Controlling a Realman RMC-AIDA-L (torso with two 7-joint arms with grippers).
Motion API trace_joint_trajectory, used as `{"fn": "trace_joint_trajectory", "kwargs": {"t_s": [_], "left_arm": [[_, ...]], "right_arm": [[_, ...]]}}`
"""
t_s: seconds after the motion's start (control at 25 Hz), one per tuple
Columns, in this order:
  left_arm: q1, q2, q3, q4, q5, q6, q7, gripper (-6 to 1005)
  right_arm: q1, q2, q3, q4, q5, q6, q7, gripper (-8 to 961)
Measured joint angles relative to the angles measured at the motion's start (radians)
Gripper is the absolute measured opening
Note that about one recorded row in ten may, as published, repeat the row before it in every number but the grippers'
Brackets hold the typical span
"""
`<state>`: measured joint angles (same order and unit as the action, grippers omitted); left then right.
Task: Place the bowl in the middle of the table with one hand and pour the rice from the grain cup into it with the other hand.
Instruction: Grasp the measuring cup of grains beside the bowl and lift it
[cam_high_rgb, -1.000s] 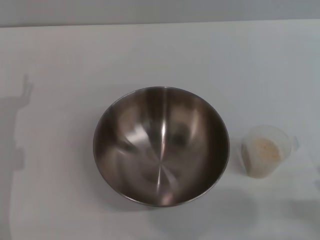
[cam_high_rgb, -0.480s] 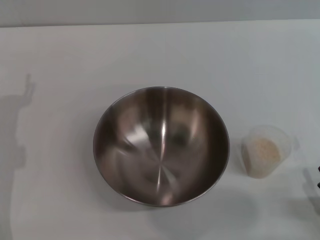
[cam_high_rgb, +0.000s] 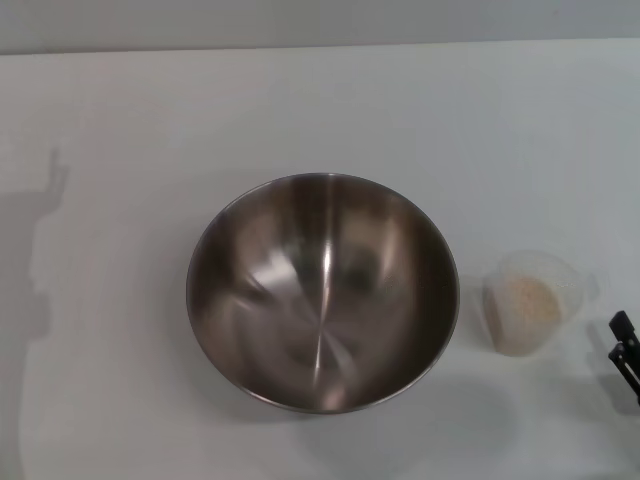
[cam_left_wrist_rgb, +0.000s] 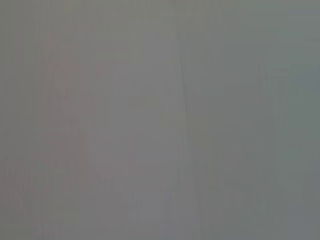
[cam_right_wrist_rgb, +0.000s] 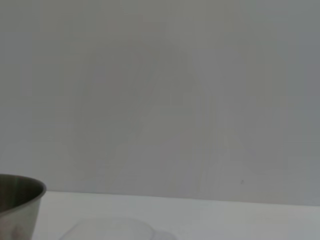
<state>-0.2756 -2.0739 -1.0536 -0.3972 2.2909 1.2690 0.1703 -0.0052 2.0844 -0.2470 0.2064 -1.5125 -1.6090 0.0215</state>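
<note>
One gripper, my right gripper (cam_high_rgb: 624, 345), is nearing the grain cup (cam_high_rgb: 533, 300); it is open. I am aiming below the rim.

Only a sliver of the robot shows up in the head view: the right end effector (cam_high_rgb: 625, 345) pokes in at the right edge, low in the frame, as a dark, thin tip. Its fingers are apart. The left arm isn't visible anywhere, and neither wrist view shows any fingers.
</note>
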Motion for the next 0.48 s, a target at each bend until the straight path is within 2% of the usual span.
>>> {"fn": "trace_joint_trajectory", "kwargs": {"t_s": [0.48], "left_arm": [[0.003, 0.0, 0.004, 0.008, 0.003, -0.019, -0.003, 847]], "right_arm": [[0.033, 0.002, 0.0, 0.016, 0.0, 0.053, 0.0, 798]]}}
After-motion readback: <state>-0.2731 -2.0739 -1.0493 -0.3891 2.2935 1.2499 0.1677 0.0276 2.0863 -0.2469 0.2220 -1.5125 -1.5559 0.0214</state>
